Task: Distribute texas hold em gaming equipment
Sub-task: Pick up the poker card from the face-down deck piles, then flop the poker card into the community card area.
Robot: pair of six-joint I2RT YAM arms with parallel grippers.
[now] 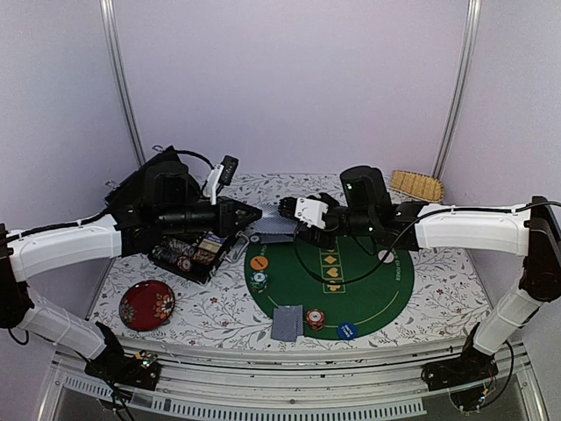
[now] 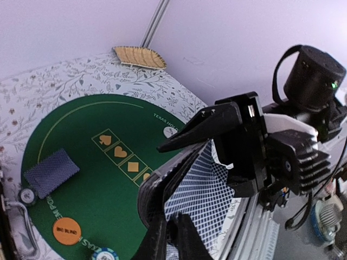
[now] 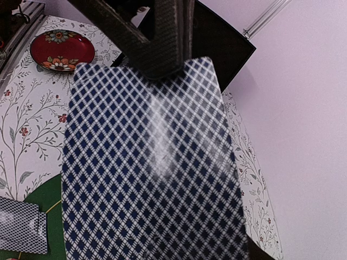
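My left gripper [image 1: 252, 213] is shut on playing cards [image 1: 272, 226] with blue patterned backs, held in the air above the far edge of the green mat [image 1: 351, 289]. In the left wrist view the cards [image 2: 203, 195] rise from my left gripper [image 2: 174, 222], and the right gripper [image 2: 209, 127] is at their far end. In the right wrist view a card [image 3: 152, 168] covers the middle of the frame and hides the right fingers. On the mat lie a card pile [image 1: 287, 322], a red chip stack [image 1: 316, 317], a green chip stack [image 1: 258, 280], and orange [image 1: 259, 262], blue [image 1: 347, 331] and white [image 1: 386, 256] discs.
A black case [image 1: 188, 254] with chips stands left of the mat under the left arm. A dark red floral dish [image 1: 147, 304] sits at the front left. A tan woven piece [image 1: 415, 185] lies at the back right by the wall.
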